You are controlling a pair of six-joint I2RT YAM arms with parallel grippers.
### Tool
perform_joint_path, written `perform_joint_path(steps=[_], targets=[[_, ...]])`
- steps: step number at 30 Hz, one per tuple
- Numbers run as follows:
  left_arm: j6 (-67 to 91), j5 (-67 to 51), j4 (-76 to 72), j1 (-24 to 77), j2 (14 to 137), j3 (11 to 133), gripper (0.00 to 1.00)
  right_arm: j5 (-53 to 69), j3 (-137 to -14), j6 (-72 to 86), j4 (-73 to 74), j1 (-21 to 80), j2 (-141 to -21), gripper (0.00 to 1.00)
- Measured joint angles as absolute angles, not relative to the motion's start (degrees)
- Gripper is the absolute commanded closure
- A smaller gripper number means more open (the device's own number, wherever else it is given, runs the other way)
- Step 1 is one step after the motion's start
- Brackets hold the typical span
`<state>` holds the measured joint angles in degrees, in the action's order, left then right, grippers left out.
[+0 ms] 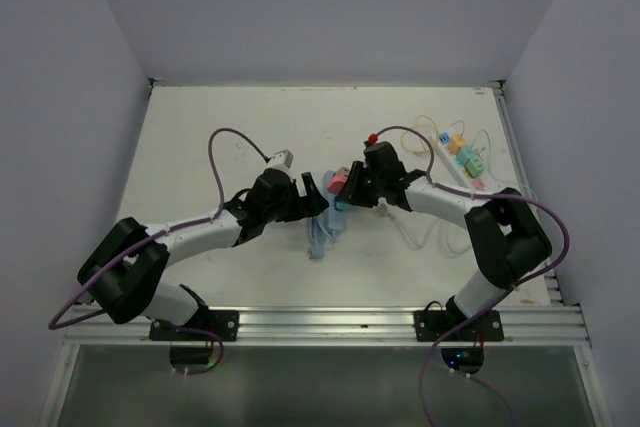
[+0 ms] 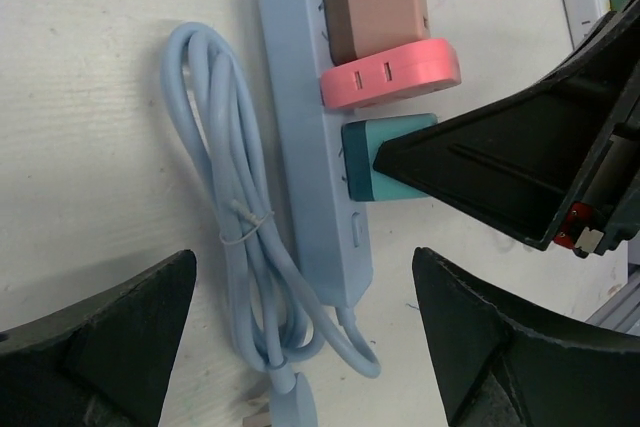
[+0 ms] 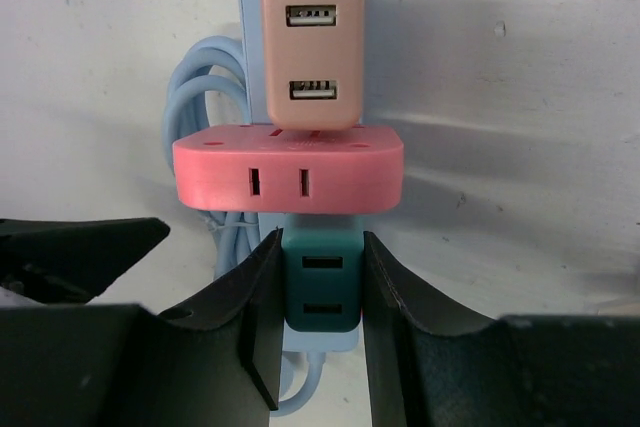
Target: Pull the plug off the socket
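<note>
**Q:** Quick one: where's the plug compared to the jaws right now?

**A:** The teal USB charger (image 3: 320, 292) is right between the right gripper (image 3: 320, 247) jaws. It's plugged into the blue power strip (image 2: 300, 147), in the socket nearest the strip's cord end. The wrist view shows both black fingers (image 3: 250, 317) flush against its two sides, so I'd call that clamped on the charger. It's seated in the strip, not lifted out.

**Q:** And the other stuff on the strip?

**A:** There's a pink adapter (image 3: 290, 172) in the middle socket, touching the teal one. A tan USB charger (image 3: 310, 47) sits at the far end of the strip from the cord. Neither has a finger on it.

**Q:** Left arm doing anything?

**A:** The left gripper (image 2: 303, 277) hangs over the strip's cord end with its jaws spread wide, gripping nothing. The strip's bundled cable (image 2: 215, 197) lies just beside the strip on the white table (image 2: 80, 97).
</note>
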<state>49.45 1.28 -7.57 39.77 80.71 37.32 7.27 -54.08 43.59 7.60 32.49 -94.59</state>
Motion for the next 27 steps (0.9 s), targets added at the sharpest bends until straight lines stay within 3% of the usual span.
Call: perform_joint_path(steps=[14,22,27], targets=[[45.5,2.8,-2.2,39.8,85.8,44.3,0.24,18.6,-45.7,47.1,-8.5,27.8,-95.2,1.0],[39.3,6.3,-2.1,39.8,84.1,50.2,0.44,20.8,-45.7,47.2,-11.2,27.6,-96.8,1.0],[38.8,5.5,-2.9,39.9,90.3,52.8,0.46,21.6,-45.6,47.4,-12.0,27.3,-97.3,1.0]])
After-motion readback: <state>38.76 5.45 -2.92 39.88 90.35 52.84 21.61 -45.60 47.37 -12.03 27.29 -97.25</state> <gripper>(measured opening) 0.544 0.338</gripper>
